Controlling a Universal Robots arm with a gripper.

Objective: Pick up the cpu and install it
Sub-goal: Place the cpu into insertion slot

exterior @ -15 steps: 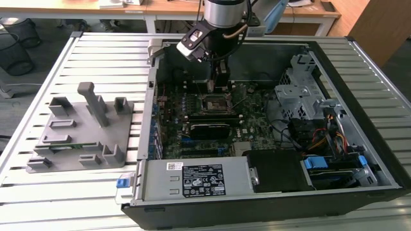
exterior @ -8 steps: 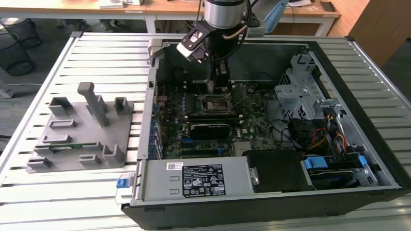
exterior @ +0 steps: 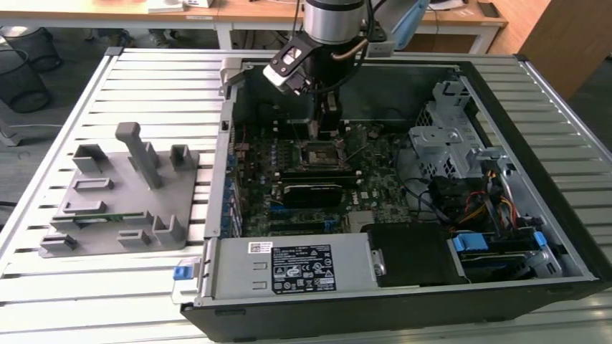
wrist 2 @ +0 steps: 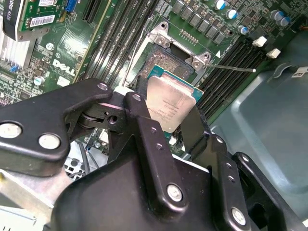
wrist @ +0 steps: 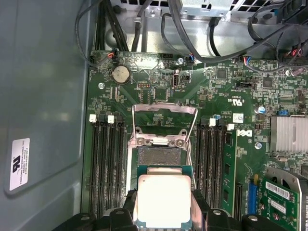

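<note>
The cpu [wrist 2: 171, 103], a flat square chip with a shiny silver top, is held between two black fingers [wrist 2: 144, 130] of my gripper [wrist 2: 169, 122], which is shut on it. In the first wrist view the cpu [wrist: 161, 199] hangs just short of the open socket [wrist: 159, 156], whose metal load plate [wrist: 163, 115] is flipped up. The socket [wrist 2: 171, 60] lies bare beyond the chip. In the exterior view my gripper [exterior: 323, 125] hovers low inside the open computer case, right above the socket [exterior: 320, 153] on the motherboard.
Memory slots [wrist: 108, 163] flank the socket on both sides, and its thin lever [wrist 2: 236, 69] sticks out. A black card [exterior: 311, 192], power supply [exterior: 287, 269], drive cage [exterior: 445, 136] and cables [exterior: 478, 208] crowd the case. A grey fixture tray [exterior: 125, 193] sits at the exterior view's left.
</note>
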